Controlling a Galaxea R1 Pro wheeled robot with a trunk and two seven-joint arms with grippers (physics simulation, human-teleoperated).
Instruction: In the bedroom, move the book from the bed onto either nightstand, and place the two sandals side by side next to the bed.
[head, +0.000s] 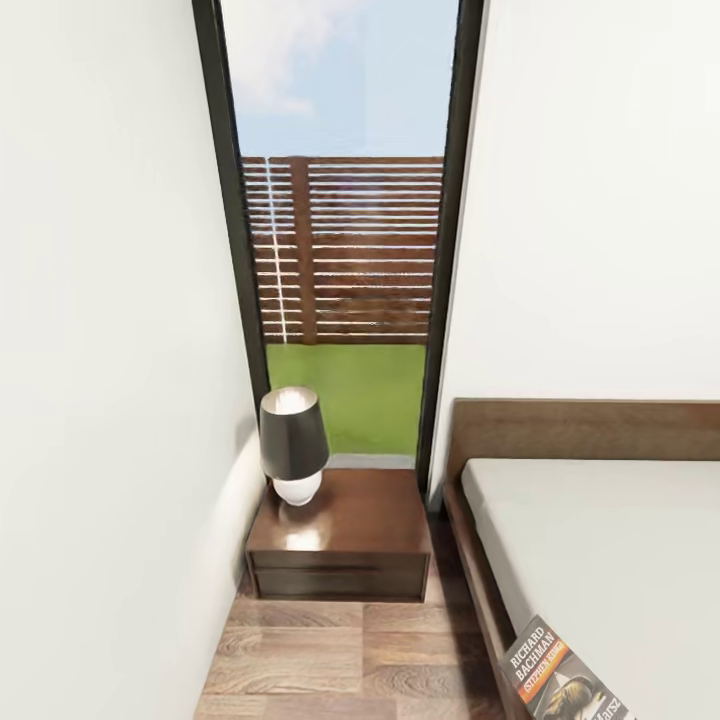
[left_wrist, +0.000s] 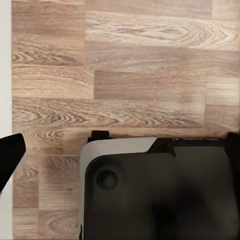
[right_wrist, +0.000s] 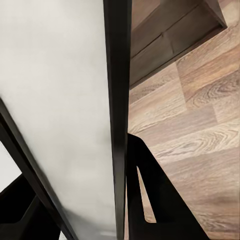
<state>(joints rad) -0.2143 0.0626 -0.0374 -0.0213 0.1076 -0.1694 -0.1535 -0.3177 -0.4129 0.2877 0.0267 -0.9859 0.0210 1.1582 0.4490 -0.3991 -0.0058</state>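
In my right gripper, the book (head: 560, 675), nightstand (head: 345, 535) beyond.

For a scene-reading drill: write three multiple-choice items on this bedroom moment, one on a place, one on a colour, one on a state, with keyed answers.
1. Where is the book?
A. on the nightstand
B. in the right gripper
C. on the floor

2. What colour is the lamp's shade?
A. black
B. red
C. yellow

3. How are the nightstand's drawers?
A. pulled out
B. removed
C. closed

Key: 1 B, it is held between the gripper's fingers; 2 A, a dark shade above a white base; 3 C, the front sits flush.
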